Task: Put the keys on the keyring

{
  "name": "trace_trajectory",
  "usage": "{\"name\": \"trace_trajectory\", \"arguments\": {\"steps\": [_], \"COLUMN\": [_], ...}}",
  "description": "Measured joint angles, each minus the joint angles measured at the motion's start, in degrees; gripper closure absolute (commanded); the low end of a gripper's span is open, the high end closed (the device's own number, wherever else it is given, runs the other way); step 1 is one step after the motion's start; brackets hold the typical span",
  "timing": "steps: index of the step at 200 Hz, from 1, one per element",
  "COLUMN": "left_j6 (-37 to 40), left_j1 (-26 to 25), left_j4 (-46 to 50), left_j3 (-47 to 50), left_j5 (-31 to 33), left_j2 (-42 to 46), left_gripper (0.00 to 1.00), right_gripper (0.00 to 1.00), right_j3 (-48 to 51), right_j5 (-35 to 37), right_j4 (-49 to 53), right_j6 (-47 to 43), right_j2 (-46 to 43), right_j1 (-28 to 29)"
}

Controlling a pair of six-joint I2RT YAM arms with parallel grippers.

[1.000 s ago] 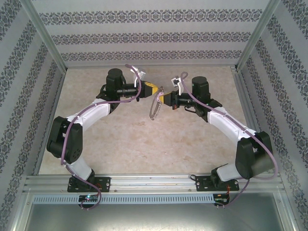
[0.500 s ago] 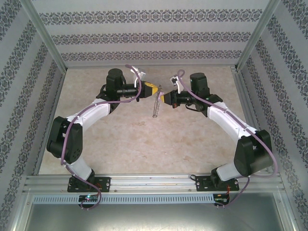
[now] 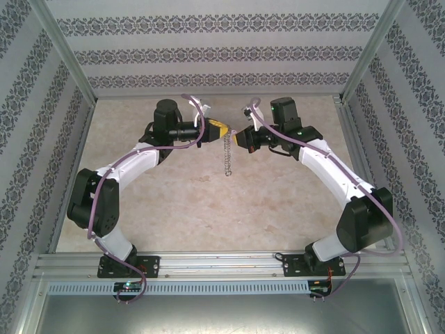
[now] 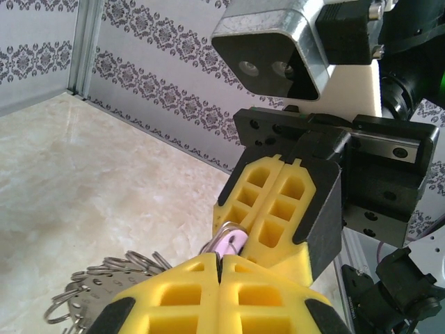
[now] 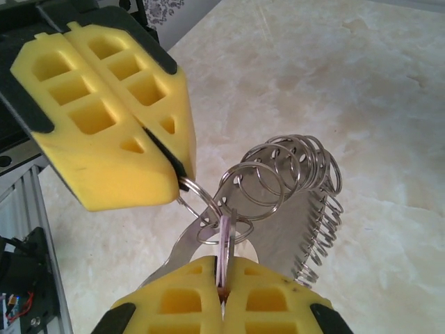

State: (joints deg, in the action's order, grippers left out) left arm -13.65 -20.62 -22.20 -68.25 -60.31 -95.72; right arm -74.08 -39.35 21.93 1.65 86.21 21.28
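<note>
Right wrist: right end effector (image 5: 222,270) clamps key (image 5: 224,240), left end effector (image 5: 182,178), upper left, clamps keyring (image 5: 278,182); threading looks unfinished.

A robotics lab test cell rather than a lived-in room: a table-sized booth framed in aluminium extrusion posts (image 3: 66,59). From 9 through 12 to 3 o'clock its walls are flat panels of damask wallpaper (image 3: 222,52) around a marble-print tabletop (image 3: 208,209). At 6 o'clock a slotted aluminium rail (image 3: 222,263) carries the bolted, cabled left arm (image 3: 132,167) and right arm (image 3: 334,174).
</note>
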Motion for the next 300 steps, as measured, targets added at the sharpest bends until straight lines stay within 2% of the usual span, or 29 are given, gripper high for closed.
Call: {"name": "trace_trajectory", "arguments": {"steps": [125,178,300], "left_j6": [0.2,0.4,0.4], "left_j1": [0.0,0.0,0.0], "left_j4": [0.8,0.8,0.9], "left_j3": [0.0,0.0,0.0], "left_j5": [0.0,0.2,0.2], "left_j2": [0.0,0.0,0.0], "left_gripper": [1.0,1.0,1.0], "right_gripper": [1.0,1.0,1.0], "right_j3": [-9.3,-12.4,-11.0], "right_j5": [9.8,11.5,13.3], "right_j4": [10.1,13.2,13.4], "right_j6": [-5.4,-6.8,-7.9], "right_j2": [2.7,3.1,3.8], "right_j1": [2.6,3.5,4.1]}}
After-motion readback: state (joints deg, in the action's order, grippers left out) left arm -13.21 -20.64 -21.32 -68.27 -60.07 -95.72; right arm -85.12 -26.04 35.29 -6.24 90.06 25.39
